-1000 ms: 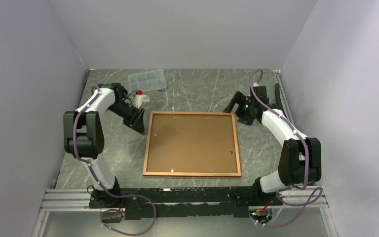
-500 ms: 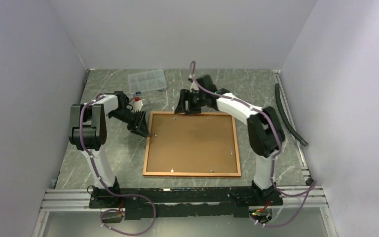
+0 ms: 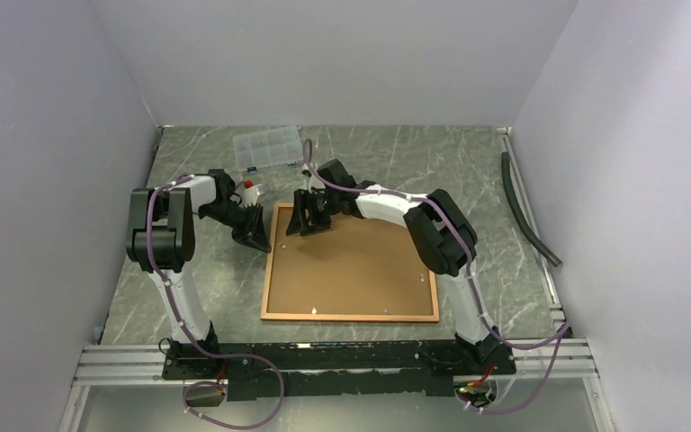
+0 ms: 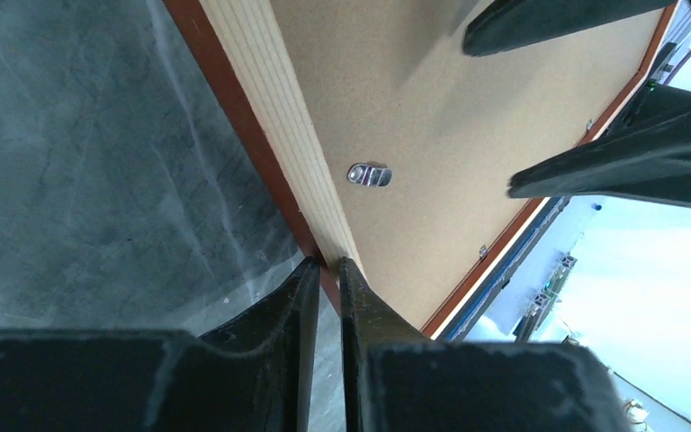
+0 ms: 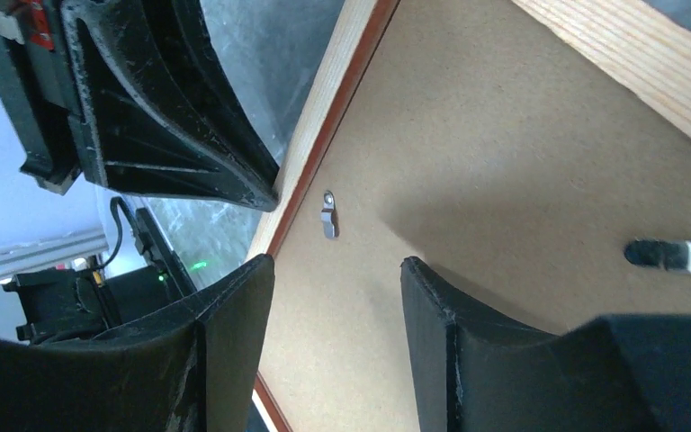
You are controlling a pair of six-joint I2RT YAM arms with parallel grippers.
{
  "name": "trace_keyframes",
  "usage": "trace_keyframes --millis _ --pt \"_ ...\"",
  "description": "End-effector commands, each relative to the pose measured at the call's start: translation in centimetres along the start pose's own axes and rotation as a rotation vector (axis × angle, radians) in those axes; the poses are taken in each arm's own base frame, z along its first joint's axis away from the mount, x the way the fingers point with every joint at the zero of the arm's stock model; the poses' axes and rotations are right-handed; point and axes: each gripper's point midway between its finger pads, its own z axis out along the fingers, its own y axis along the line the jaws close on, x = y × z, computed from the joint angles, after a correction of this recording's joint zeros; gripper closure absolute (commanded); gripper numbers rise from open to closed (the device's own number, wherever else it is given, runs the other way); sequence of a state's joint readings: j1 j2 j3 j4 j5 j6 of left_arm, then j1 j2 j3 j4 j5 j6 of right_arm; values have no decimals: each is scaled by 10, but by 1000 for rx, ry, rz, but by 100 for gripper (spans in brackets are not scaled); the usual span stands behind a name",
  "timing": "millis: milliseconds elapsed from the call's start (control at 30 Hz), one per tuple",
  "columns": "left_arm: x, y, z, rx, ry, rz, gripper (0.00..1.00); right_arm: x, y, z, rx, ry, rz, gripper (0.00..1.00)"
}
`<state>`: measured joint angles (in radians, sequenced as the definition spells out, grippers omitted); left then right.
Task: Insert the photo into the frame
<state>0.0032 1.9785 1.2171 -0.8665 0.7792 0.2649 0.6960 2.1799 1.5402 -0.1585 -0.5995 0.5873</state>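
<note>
The frame [image 3: 351,317] lay flat and face down on the surface [image 3: 486,180], with its brown backing board [image 3: 351,270] facing up. The left fingers [image 3: 259,239] were at the frame's left edge, near the far corner. They were almost shut and looked to be pinching the thin red rim between their tips. The right fingers [image 3: 309,223] hung just above the board by that same corner. They were spread apart and held nothing. A small metal clip [image 5: 328,219] on the board showed in the gap between them.
</note>
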Motion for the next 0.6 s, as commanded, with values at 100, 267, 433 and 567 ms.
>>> trace_keyframes --millis 100,267,433,567 --pt "-1 3 6 1 2 -11 83 -13 24 23 -90 -29 -43 43" --pt "1 5 7 -7 4 -10 85 -8 22 33 -95 -13 -32 43" --pt "1 5 7 -6 4 -10 87 -1 25 38 -106 2 -30 44" --pt "1 5 7 -2 1 -13 88 6 29 43 -112 19 -37 45"
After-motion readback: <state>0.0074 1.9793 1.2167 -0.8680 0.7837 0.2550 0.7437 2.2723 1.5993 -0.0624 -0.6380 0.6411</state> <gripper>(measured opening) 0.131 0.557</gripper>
